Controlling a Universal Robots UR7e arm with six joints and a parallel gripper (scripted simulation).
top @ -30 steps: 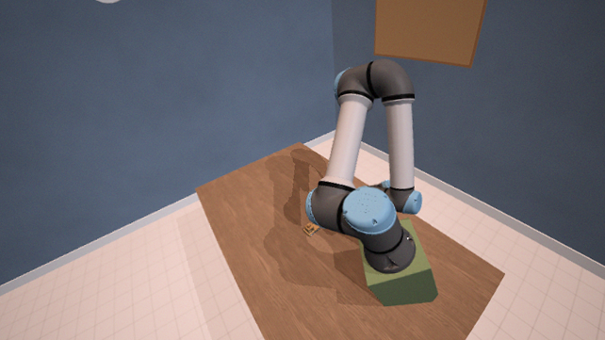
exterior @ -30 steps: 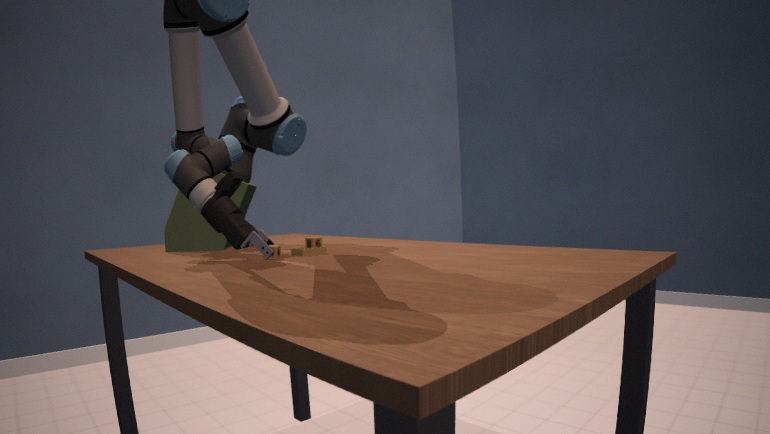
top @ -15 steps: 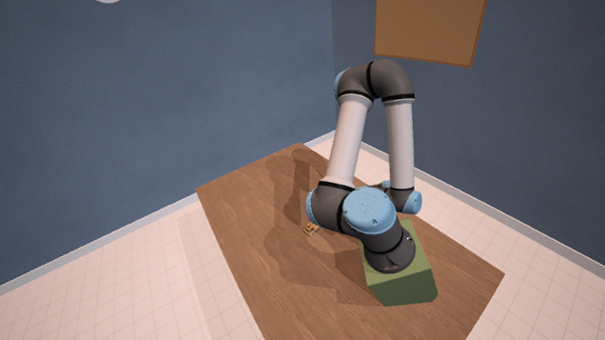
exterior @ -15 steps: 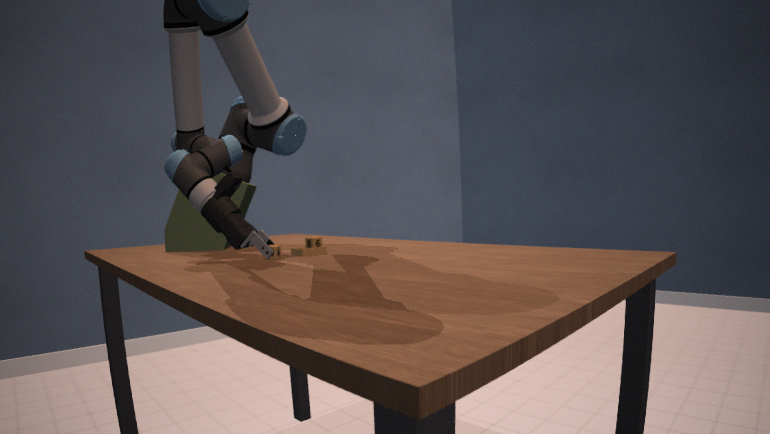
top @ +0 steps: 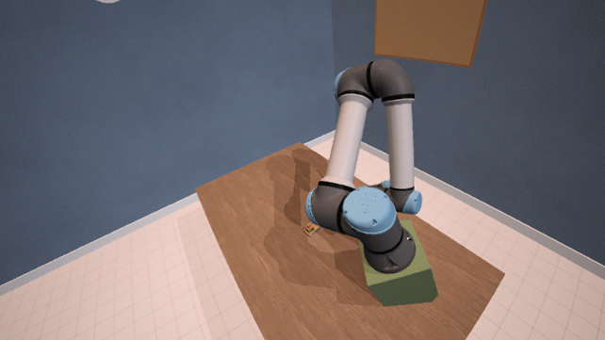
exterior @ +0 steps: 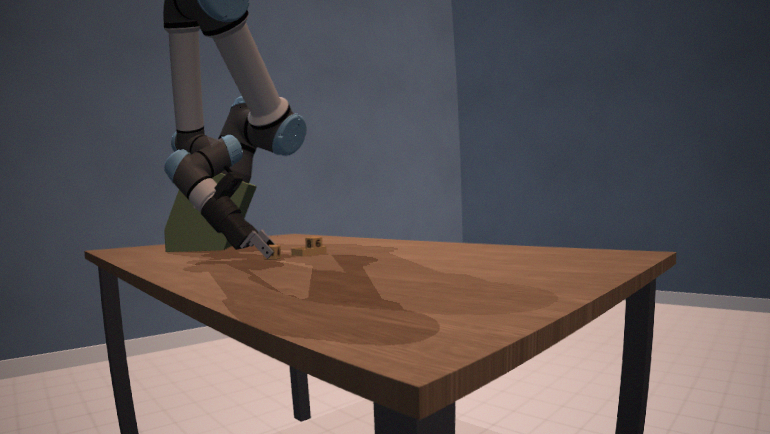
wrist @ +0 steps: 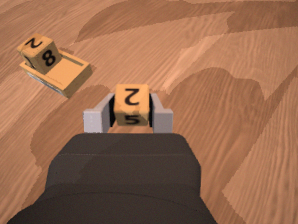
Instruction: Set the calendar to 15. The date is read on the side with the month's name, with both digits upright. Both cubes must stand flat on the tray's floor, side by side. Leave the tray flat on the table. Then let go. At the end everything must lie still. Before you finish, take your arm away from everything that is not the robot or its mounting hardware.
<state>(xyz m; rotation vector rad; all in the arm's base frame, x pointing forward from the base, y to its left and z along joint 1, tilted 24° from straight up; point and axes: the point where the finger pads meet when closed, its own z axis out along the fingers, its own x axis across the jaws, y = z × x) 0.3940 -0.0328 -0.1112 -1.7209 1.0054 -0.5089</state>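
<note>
My gripper (wrist: 132, 104) (exterior: 267, 249) is low over the wooden table (exterior: 485, 301), its fingers closed on the sides of a small orange date cube (wrist: 132, 102) (exterior: 275, 250). That cube shows a 2 on top and a 5 on the face toward the wrist, and sits at table level, outside the tray. The flat orange tray (wrist: 76, 79) (exterior: 297, 251) lies a short way ahead and to the left. A second cube (wrist: 40, 52) (exterior: 313, 242) stands in the tray's far end, with 2 on top and 8 on its side. In the top view the arm hides my gripper.
The arm's green base block (exterior: 186, 231) (top: 400, 280) stands on the table just behind the gripper. The tray (top: 312, 232) peeks out beside the arm's shoulder in the top view. The arm's shadow falls across the table.
</note>
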